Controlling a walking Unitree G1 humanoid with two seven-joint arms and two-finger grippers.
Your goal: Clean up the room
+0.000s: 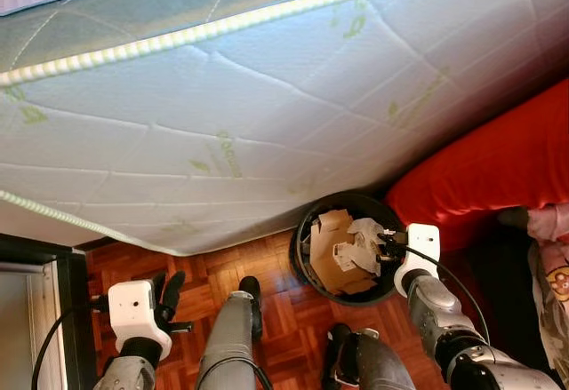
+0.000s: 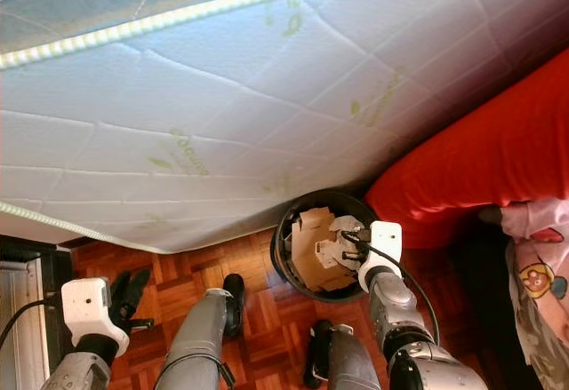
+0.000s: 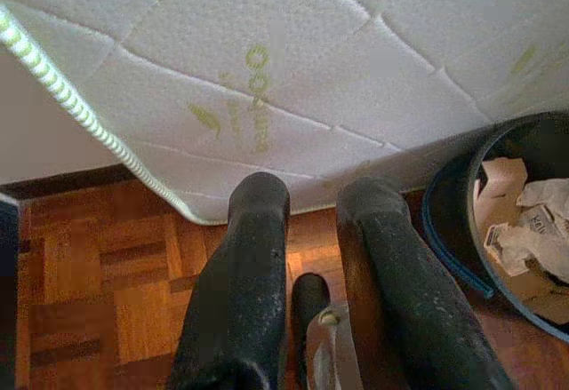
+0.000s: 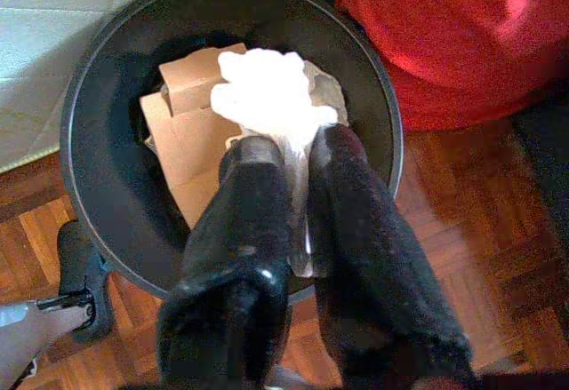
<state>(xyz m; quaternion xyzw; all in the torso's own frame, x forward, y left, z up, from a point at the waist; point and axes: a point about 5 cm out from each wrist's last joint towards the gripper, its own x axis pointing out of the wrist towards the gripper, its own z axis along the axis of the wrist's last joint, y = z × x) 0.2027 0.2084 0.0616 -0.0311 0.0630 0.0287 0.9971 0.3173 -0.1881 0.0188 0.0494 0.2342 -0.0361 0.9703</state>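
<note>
Two eye views place the right gripper over the black bin beside the mattress and red bedding; its wrist view shows the fingers pinching crumpled white paper, whose long axis runs along them, bunched end pointing into the bin above cardboard. The left gripper, slightly parted and holding nothing, hangs above parquet floor

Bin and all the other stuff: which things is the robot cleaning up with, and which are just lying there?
For the job:
bin, black, on the floor
white paper, pinched in the right gripper over the bin
cardboard, already in the bin

Just there:
mattress
red cushion
left gripper, holding nothing
</note>
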